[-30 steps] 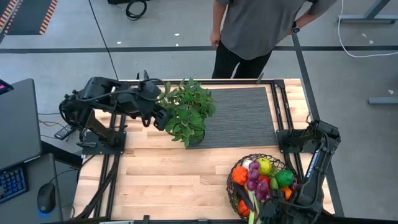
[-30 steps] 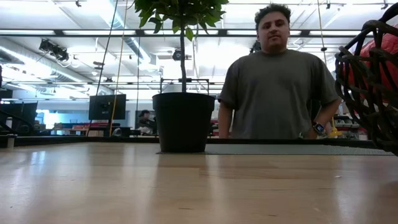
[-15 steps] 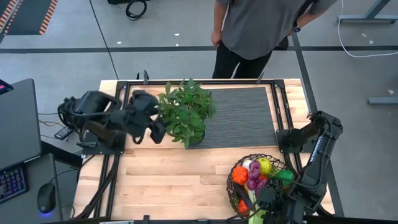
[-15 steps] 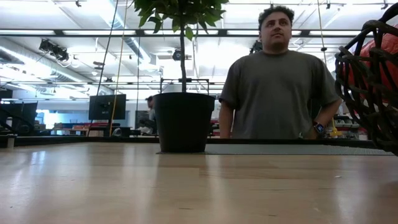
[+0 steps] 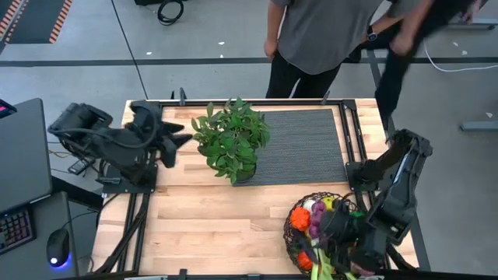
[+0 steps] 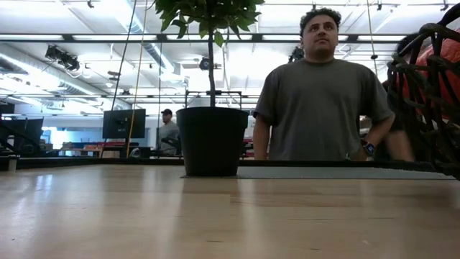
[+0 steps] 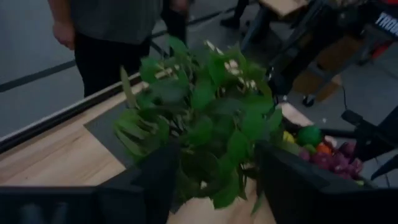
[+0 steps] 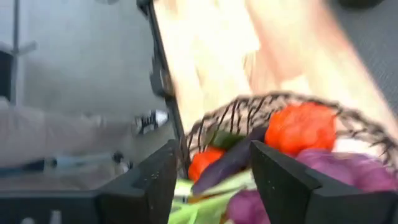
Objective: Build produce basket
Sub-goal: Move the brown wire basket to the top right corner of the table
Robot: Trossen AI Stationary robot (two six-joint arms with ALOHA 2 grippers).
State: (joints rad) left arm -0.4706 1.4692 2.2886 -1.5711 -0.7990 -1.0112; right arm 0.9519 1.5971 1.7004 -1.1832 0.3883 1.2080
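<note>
**Observer:** Where's everything sitting?

**Operator:** The round, see-through basket of loosely woven dark brown wire (image 5: 299, 225) is at the near right corner of the pale wooden table (image 5: 218, 225), already heaped with the small toy produce (image 5: 314, 224): orange tomatoes, purple grapes, something yellow and something green. My right gripper (image 5: 342, 233) hangs directly over that pile. From its wrist camera I see both dark fingers (image 8: 283, 180) standing apart, with the basket's rim and an orange tomato (image 8: 300, 127) between and beyond them. Nothing is pinched, so I'd call it parted and empty.

**Observer:** And the left?

**Operator:** My left gripper (image 5: 173, 140) is up at the far left, beside the leafy green potted plant in its black pot (image 5: 231, 140). Its fingers (image 7: 158, 180) are also apart, the foliage showing between them without touching them, as far as I can tell.

**Observer:** So which arm matters next?

**Operator:** The right one, I'd judge. The basket lies straight beneath it, while from the left arm it's diagonally across the table, with the plant between. I can't see any loose produce on the wood or on the black ribbed mat (image 5: 303, 144), so the basket looks essentially built. A green stalk, perhaps the leek (image 5: 320, 268), pokes over the near rim, its long axis pointing toward the table's near edge. I'd lift straight up to avoid catching it.
</note>
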